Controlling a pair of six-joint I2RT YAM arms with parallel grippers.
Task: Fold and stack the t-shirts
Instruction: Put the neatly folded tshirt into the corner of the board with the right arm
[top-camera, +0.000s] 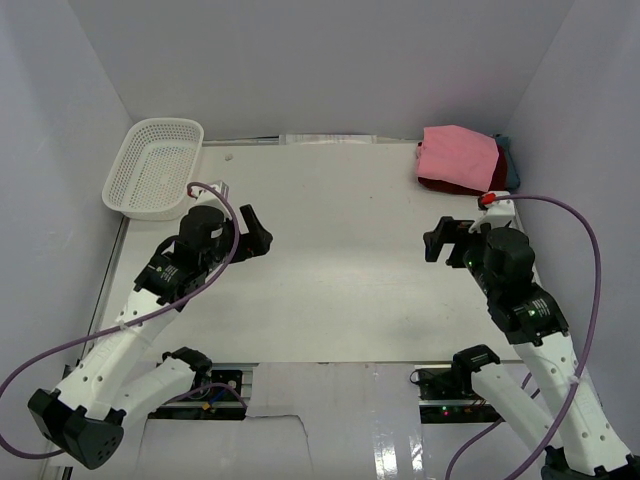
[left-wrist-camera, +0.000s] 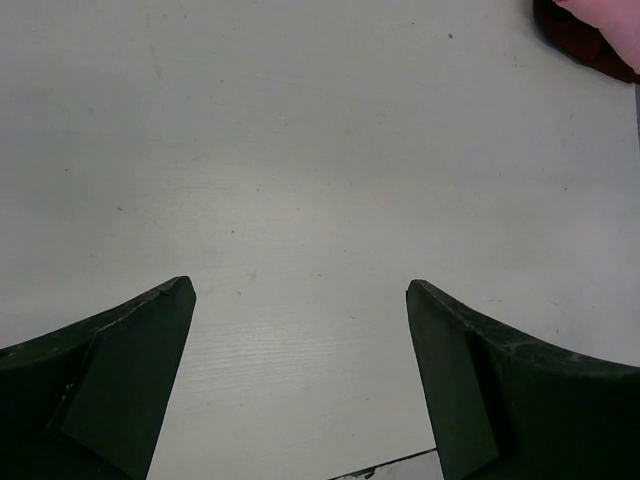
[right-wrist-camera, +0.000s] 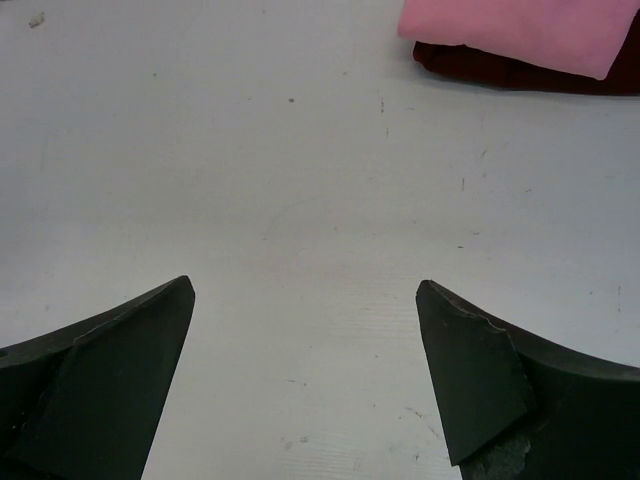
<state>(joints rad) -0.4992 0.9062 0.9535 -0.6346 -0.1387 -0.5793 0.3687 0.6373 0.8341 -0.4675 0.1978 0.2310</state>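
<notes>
The t-shirts lie folded in one stack at the back right of the table. A light pink shirt (top-camera: 456, 154) is on top, a dark red one (top-camera: 450, 184) under it, and a teal-grey one (top-camera: 510, 160) shows at the stack's right side. The right wrist view shows the pink shirt (right-wrist-camera: 520, 30) over the dark red shirt (right-wrist-camera: 520, 72) at the top right. My left gripper (top-camera: 256, 233) hovers open over bare table at the left, nothing between its fingers (left-wrist-camera: 130, 370). My right gripper (top-camera: 440, 240) is open too, in front of the stack and apart from it.
A white perforated basket (top-camera: 152, 166) stands at the back left corner with nothing in it. Grey walls close the table on three sides. Purple cables loop off both arms.
</notes>
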